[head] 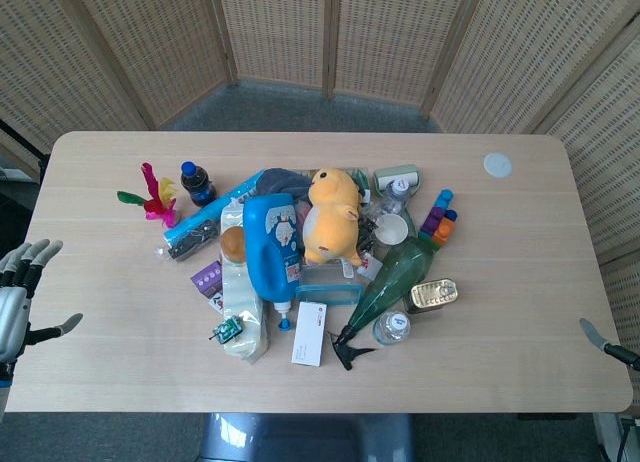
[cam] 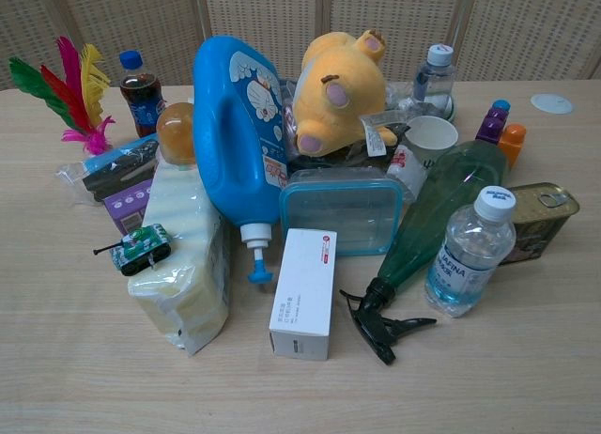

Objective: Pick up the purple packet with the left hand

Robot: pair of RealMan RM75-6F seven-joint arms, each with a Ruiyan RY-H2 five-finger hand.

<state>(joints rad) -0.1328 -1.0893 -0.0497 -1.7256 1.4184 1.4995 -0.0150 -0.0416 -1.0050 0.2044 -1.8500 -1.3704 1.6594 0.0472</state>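
The purple packet (head: 207, 277) lies at the left side of the pile, partly under the pale sponge pack (head: 242, 302); in the chest view the purple packet (cam: 127, 207) shows behind a small green toy tank (cam: 138, 248). My left hand (head: 20, 297) is at the table's left edge, well left of the packet, fingers spread and holding nothing. Of my right hand only a fingertip (head: 592, 334) shows at the right edge. Neither hand appears in the chest view.
The pile holds a blue detergent jug (head: 270, 244), yellow plush (head: 333, 214), green spray bottle (head: 392, 282), white box (head: 310, 333), clear lidded container (cam: 341, 209), water bottle (cam: 470, 252), tin can (head: 434, 294), cola bottle (head: 196, 183) and feather shuttlecock (head: 152, 197).
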